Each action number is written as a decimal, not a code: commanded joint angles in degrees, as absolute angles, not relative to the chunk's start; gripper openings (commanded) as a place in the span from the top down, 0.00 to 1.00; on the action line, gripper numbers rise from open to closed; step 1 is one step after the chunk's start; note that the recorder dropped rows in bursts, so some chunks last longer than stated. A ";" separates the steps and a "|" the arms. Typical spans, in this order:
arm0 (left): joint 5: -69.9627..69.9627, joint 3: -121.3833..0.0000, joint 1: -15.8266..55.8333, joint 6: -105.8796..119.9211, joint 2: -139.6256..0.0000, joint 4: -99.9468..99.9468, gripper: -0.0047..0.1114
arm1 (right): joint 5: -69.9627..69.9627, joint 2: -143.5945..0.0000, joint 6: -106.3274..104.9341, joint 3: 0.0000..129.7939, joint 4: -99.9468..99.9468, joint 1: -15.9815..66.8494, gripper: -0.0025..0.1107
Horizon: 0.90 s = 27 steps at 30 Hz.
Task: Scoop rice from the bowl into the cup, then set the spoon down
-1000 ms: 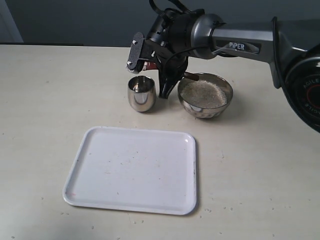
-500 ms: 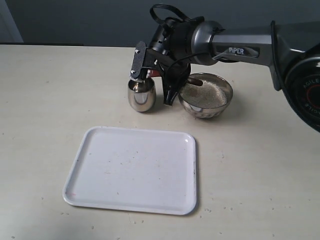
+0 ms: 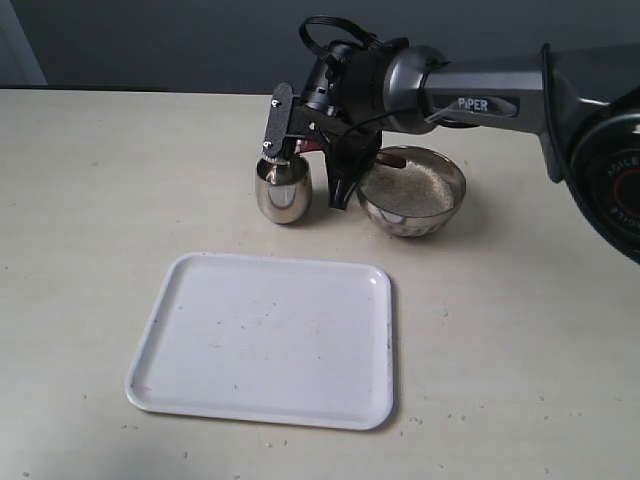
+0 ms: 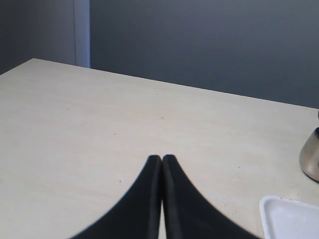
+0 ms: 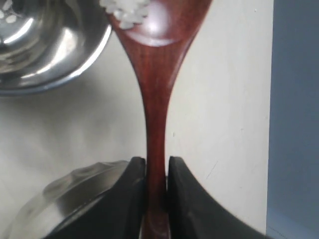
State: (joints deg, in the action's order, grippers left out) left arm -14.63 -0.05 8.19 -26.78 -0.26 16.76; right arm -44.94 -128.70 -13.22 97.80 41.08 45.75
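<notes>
Gripping the wooden spoon (image 5: pixel 155 99) with the right gripper (image 5: pixel 156 167), jaws pinched on either side of the thin handle, well back from the oval scoop. Carrying a small heap of rice (image 5: pixel 124 11) at the scoop's end, held right at the rim of the cup (image 3: pixel 283 190). Hard to tell whether squarely over the mouth or just beside it. A few grains visible inside the cup in the right wrist view. Reaching in from the right, past the steel bowl (image 3: pixel 430 215), set just right of the cup at the far side of the table (image 3: pixel 500 350) and filled with the main mass of rice. Nearer, a white tray (image 3: pixel 265 340), bare but for specks.

Left gripper (image 4: pixel 162 160) closed, fingertips touching, nothing between them, hovering over bare table well left of the cup.

On handling, as a judgement:
- Spoon: stiff and light but glossy, so likely to swivel or slide in a two-sided pinch. Best held where gripped now, on the narrow handle, leaving the scoop free.
- Rice: loose and free-running, likely to spill at the slightest roll, so best tipped slowly and only once over the mouth.
- Cup: narrow, smooth and probably light, so easily nudged or toppled by a knock from the scoop. Better not touched at all.
</notes>
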 commanded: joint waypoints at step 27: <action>-14.19 0.00 8.09 -26.78 0.00 16.79 0.96 | -49.01 -127.49 -6.79 97.30 48.72 48.06 0.99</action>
